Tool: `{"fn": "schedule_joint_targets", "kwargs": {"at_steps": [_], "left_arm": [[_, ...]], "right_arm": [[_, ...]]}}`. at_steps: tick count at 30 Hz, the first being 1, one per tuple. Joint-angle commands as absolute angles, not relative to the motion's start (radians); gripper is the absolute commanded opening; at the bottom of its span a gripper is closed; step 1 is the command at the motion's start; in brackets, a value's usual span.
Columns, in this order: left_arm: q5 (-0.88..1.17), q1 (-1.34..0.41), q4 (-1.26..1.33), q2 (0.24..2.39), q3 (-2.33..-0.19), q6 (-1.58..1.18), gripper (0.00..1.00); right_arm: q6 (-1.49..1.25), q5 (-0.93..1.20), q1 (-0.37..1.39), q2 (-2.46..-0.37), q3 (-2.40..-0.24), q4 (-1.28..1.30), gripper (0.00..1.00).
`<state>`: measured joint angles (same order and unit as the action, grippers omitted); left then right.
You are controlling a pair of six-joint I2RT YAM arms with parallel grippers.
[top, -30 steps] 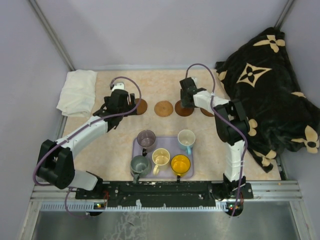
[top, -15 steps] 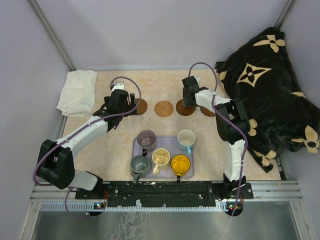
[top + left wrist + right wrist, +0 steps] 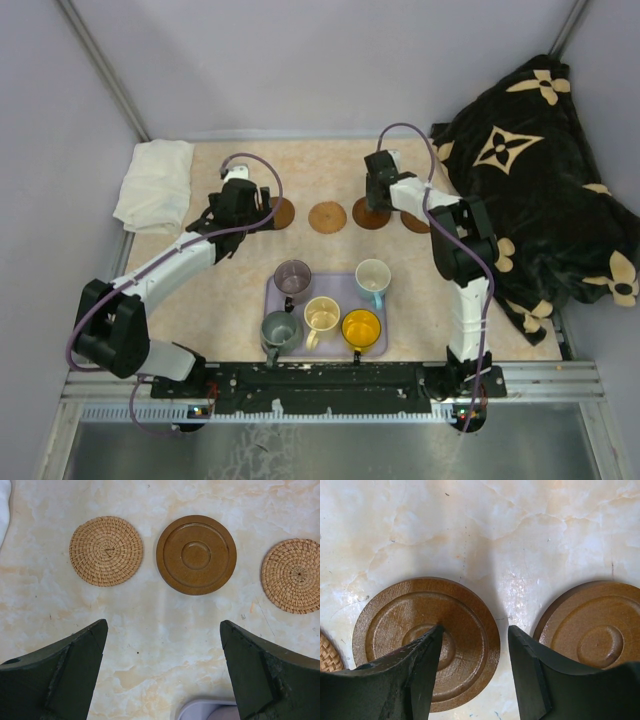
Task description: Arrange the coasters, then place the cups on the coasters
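Several coasters lie in a row across the table. The left wrist view shows a woven tan coaster (image 3: 106, 551), a dark brown coaster (image 3: 196, 555) and another woven tan coaster (image 3: 292, 576). My left gripper (image 3: 162, 627) hovers open just in front of them, holding nothing. My right gripper (image 3: 475, 630) is half open and low: one finger is over the middle of a dark brown coaster (image 3: 390, 625), the other is on the table between it and a second dark coaster (image 3: 600, 630). Five cups stand on the tray: purple-grey (image 3: 293, 277), white (image 3: 373, 277), cream (image 3: 322, 315), yellow-orange (image 3: 361, 328), grey-green (image 3: 279, 330).
The lavender tray (image 3: 335, 287) sits at the near middle, between the arms. A folded white cloth (image 3: 155, 185) lies at the far left. A black blanket with gold flowers (image 3: 530, 170) is heaped along the right edge, close behind the right arm.
My right gripper has edged slightly right and farther back over the dark coasters, which shifted only a little. The left arm has stayed still.
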<state>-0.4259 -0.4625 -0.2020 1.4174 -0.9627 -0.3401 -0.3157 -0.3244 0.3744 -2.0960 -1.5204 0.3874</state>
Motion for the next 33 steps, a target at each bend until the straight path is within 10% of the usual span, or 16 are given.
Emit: {"fn": "schedule_joint_targets", "kwargs": {"at_steps": [1,33], "left_arm": [[-0.419,-0.457,-0.194,1.411,-0.958,-0.347,0.99],[-0.377,-0.457,-0.177,1.405,-0.945,-0.367,0.99]], "right_arm": [[-0.316,-0.342,0.362,-2.098,-1.546,0.393,0.56],[-0.364,-0.459,0.239,-1.792,-1.316,0.338,0.56]]}}
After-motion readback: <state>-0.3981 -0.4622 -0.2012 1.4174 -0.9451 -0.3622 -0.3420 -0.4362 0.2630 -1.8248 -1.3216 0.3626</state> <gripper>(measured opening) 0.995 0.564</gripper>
